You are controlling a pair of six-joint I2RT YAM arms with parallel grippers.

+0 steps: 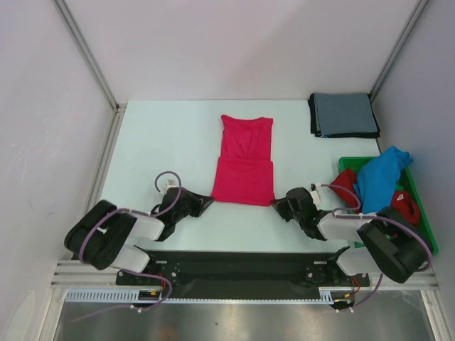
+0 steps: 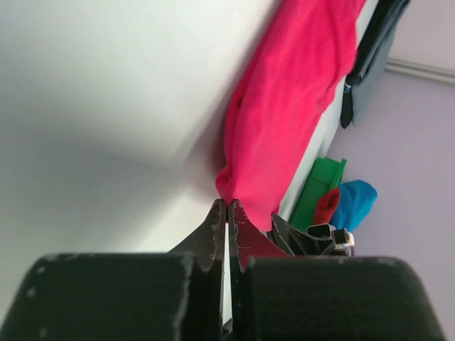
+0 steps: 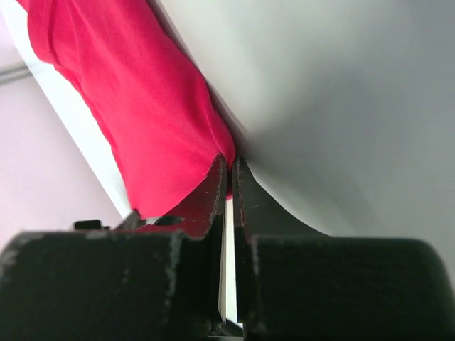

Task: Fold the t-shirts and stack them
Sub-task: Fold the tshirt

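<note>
The bright pink-red t-shirt lies as a long folded strip in the middle of the table. My left gripper is shut on its near left corner, and the wrist view shows the cloth pinched at the tips of the left gripper. My right gripper is shut on the near right corner, where the right gripper tips nip the red fabric. A folded grey-blue t-shirt rests at the back right. A bright blue t-shirt and a darker red one lie crumpled in the tray.
The green plastic tray stands at the right edge of the table, close behind my right arm. Pale walls with metal rails enclose the table at the left, back and right.
</note>
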